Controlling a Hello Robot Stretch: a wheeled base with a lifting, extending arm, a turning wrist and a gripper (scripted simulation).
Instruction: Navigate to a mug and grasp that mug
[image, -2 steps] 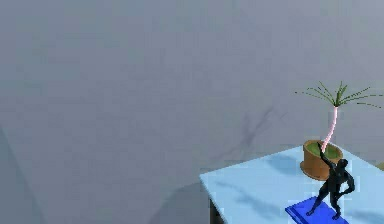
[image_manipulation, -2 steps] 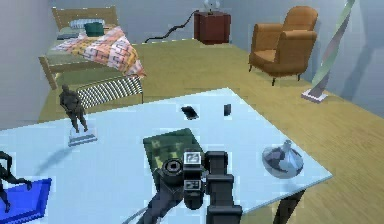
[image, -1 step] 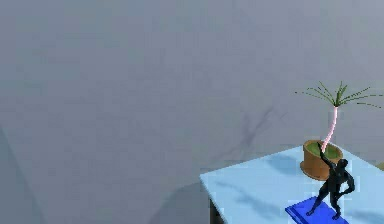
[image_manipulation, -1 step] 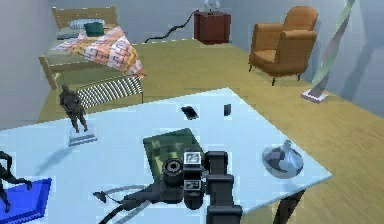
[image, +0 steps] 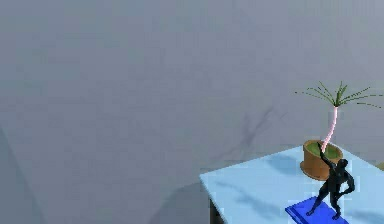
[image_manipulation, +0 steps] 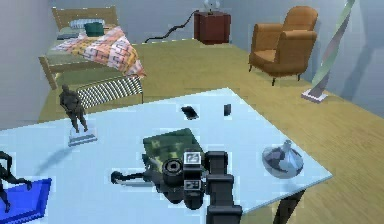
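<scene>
Black upright blob (image_manipulation: 228, 109), well apart from jaws

Tabletop (image_manipulation: 252, 132) bare btw grey dish (image_manipulation: 284, 160) & small dark items (image_manipulation: 228, 109).

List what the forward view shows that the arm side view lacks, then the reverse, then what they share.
Forward view: a potted plant with a pink stem, against a grey wall. Arm side view: the tool, a grey statue, a silver dish, a bed, an armchair. Both: the pale blue table and the dark statue on a blue base.
</scene>
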